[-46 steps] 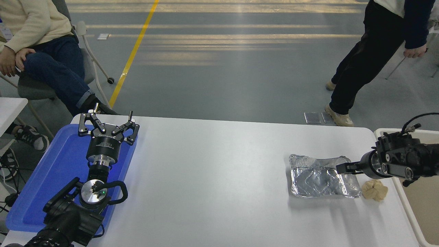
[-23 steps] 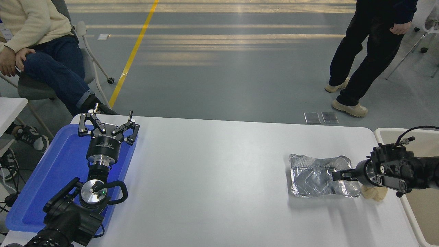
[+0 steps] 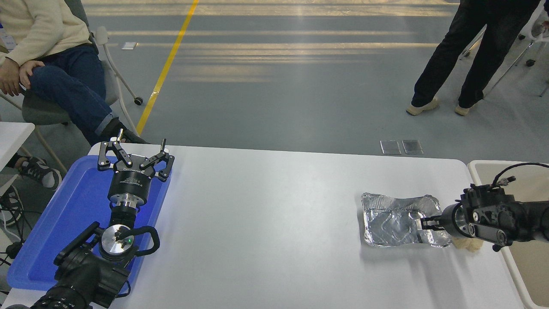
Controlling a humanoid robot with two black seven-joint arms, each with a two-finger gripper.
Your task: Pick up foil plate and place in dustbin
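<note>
The foil plate (image 3: 392, 221), silver and wrinkled, lies flat on the white table at the right. My right gripper (image 3: 423, 224) comes in from the right edge, low at the plate's right rim. I see it side-on, so I cannot tell whether it grips the rim. The dustbin (image 3: 477, 171), beige with a white rim, stands just past the table's right end, partly behind my right arm. My left gripper (image 3: 134, 149) is open and parked over the blue tray at the lower left.
A small tan wad (image 3: 471, 246) lies by the plate's right end, mostly hidden under my right wrist. The blue tray (image 3: 47, 227) fills the table's left end. A person sits at the top left (image 3: 47, 51). Another person's legs (image 3: 467, 56) are at the top right.
My right gripper has dropped lower and now sits at the foil plate's right rim, covering most of the tan wad. The standing person at the top right has stepped farther away.
</note>
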